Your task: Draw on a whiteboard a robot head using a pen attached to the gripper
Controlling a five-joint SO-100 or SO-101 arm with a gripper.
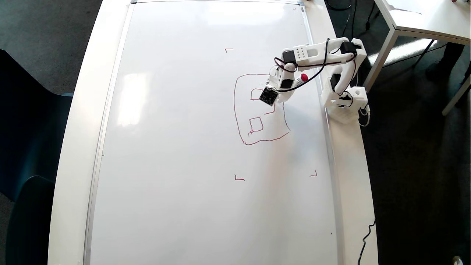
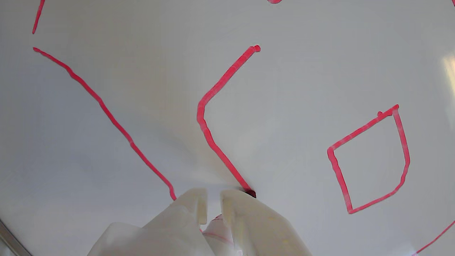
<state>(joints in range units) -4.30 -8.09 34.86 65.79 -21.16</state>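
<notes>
The whiteboard covers most of the table. On its right half is the robot head, a red rounded outline holding a closed small square, another partly under the arm, and an unfinished line. My gripper hangs over the outline's upper right, shut on the pen, whose red end sticks up. In the wrist view the white fingers of the gripper clamp the pen. Its dark tip touches the whiteboard at the lower end of a bent red stroke. A closed square lies to the right.
The arm's base stands on the table strip right of the board's silver frame. Small red corner marks surround the drawing. Another white table stands top right, a dark chair at left, a black cable bottom right.
</notes>
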